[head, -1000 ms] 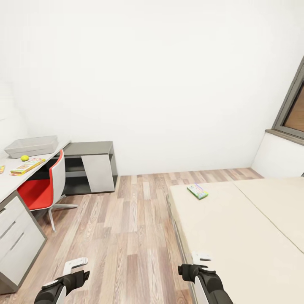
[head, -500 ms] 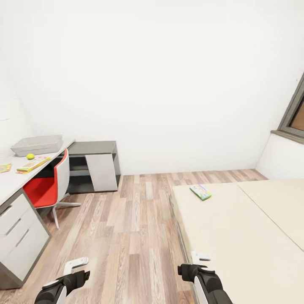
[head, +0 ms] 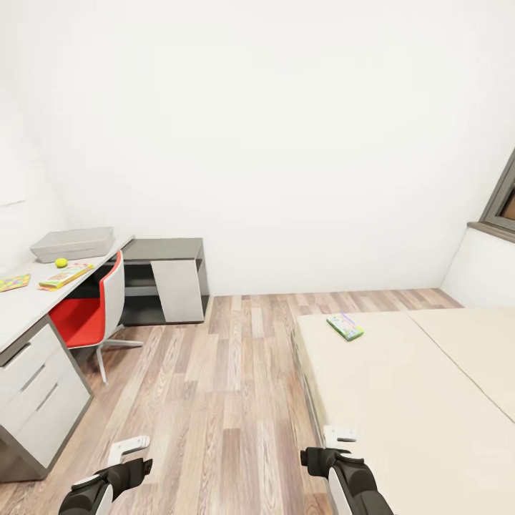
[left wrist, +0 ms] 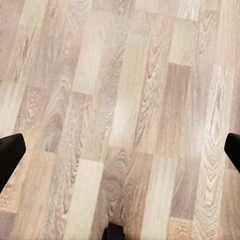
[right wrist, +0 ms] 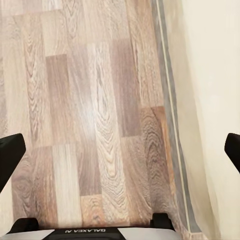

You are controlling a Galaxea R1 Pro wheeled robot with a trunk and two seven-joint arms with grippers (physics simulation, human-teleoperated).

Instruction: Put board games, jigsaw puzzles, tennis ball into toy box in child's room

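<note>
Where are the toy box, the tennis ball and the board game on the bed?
toy box (head: pixel 71 244), head view, on its near sloping side wall.
tennis ball (head: pixel 61 262), head view, on the ball's centre.
board game (head: pixel 345 327), head view, on the middle of its printed top face.

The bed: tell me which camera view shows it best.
The head view: the bed lies broad at the right, a green-edged board game on its mattress. The right wrist view catches just its edge beside the wood floor.

Table (head: pixel 21 304) left, bed (head: pixel 400 400) right, floor (head: pixel 214 379) between.
</note>
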